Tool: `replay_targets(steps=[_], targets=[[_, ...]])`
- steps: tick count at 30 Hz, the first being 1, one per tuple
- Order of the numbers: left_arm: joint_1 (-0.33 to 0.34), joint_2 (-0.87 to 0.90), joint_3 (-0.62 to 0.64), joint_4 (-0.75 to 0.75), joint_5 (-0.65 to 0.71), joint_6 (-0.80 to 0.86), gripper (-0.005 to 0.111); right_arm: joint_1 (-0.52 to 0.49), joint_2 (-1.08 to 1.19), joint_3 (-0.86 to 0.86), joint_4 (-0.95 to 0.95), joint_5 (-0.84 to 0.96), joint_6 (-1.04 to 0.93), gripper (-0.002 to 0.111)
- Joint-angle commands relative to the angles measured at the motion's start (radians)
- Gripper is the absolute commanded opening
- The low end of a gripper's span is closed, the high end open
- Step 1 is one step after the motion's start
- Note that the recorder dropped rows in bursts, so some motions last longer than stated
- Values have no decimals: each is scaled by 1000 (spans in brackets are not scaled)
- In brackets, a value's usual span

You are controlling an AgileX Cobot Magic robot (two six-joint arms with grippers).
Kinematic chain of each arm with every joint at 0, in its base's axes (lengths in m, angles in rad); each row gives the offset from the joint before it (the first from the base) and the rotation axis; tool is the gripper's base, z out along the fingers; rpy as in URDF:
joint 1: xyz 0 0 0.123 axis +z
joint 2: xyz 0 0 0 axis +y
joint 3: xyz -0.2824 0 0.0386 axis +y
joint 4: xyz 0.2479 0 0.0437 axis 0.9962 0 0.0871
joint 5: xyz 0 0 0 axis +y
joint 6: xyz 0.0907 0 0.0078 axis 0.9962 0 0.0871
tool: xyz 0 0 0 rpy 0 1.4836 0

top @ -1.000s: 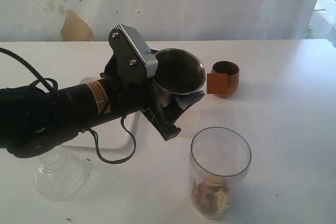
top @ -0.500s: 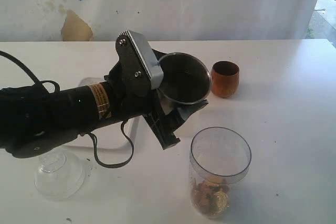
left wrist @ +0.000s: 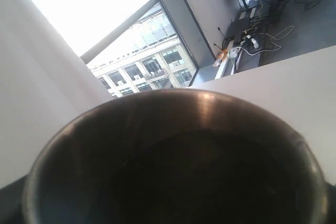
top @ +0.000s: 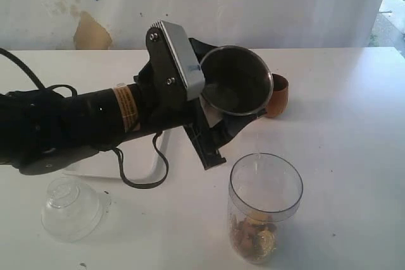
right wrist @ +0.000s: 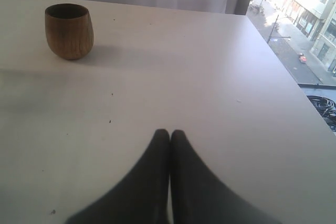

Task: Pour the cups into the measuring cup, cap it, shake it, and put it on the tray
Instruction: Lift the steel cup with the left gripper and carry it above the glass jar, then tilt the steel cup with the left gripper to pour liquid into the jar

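My left gripper point(top: 221, 124) is shut on the steel tumbler point(top: 235, 80), held in the air and tipped with its mouth toward the camera, above and left of the measuring cup point(top: 264, 207). The tumbler point(left wrist: 173, 166) fills the lower half of the left wrist view, its inside dark. The clear measuring cup stands upright near the front edge with golden-brown pieces at its bottom. The wooden cup point(top: 278, 96) point(right wrist: 69, 30) stands upright behind, partly hidden by the tumbler. The white tray point(top: 142, 172) lies mostly under the left arm. My right gripper point(right wrist: 170, 132) is shut and empty over bare table, out of the exterior view.
A clear domed top point(top: 71, 207) lies at the front left of the white table point(top: 342, 131). The left arm and its cable point(top: 136, 178) stretch across the left half. A white wall stands behind the table.
The left gripper has lifted the steel tumbler up and to the right, tilting it further, so it now covers part of the wooden cup. The measuring cup has not moved.
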Motion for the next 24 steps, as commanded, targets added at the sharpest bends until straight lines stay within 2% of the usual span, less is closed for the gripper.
replay_targets(steps=[1, 8, 24], targets=[[-1, -13, -17, 19, -42, 0, 0, -2, -5, 1, -4, -2, -3, 0], [-1, -13, -17, 79, -27, 1, 0, -2, -5, 1, -4, -2, -3, 0], [-1, -13, -17, 73, -23, 76, 0, -2, -5, 1, -4, -2, -3, 0]])
